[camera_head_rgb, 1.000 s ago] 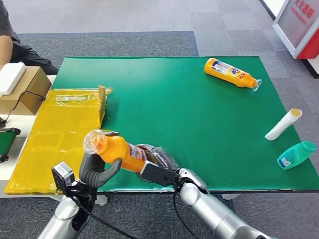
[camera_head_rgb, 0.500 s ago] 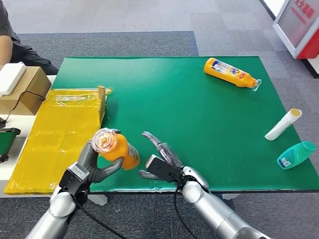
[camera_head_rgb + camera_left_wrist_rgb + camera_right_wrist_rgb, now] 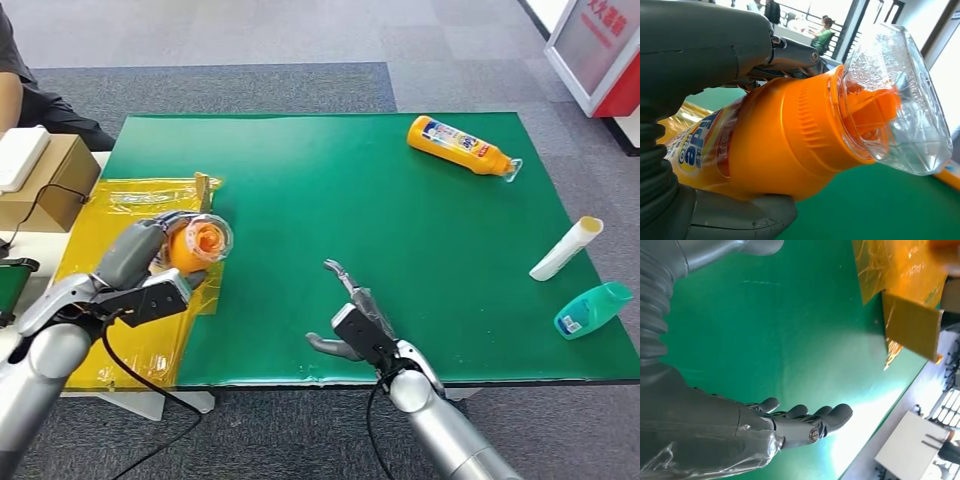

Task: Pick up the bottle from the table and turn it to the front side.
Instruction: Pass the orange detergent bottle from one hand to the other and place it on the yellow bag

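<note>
My left hand (image 3: pixel 140 268) grips an orange bottle (image 3: pixel 198 243) with a clear cap, held above the yellow sheet at the table's left edge, cap end facing me. In the left wrist view the orange bottle (image 3: pixel 764 145) lies between the thumb and fingers of my left hand (image 3: pixel 696 65), its blue and white label partly showing. My right hand (image 3: pixel 355 320) hovers over the near edge of the green table (image 3: pixel 362 200), fingers spread and holding nothing; the right hand (image 3: pixel 753 425) is also seen flat above the green surface.
A second orange bottle (image 3: pixel 460 147) lies at the far right. A white tube (image 3: pixel 566 250) and a teal bottle (image 3: pixel 592 310) lie at the right edge. A yellow wrapped sheet (image 3: pixel 113 270) and cardboard box (image 3: pixel 53 180) sit left, beside a seated person (image 3: pixel 11 70).
My right hand let go of the bottle and drew back to the right. My left hand carried the bottle up and left, over the yellow sheet.
</note>
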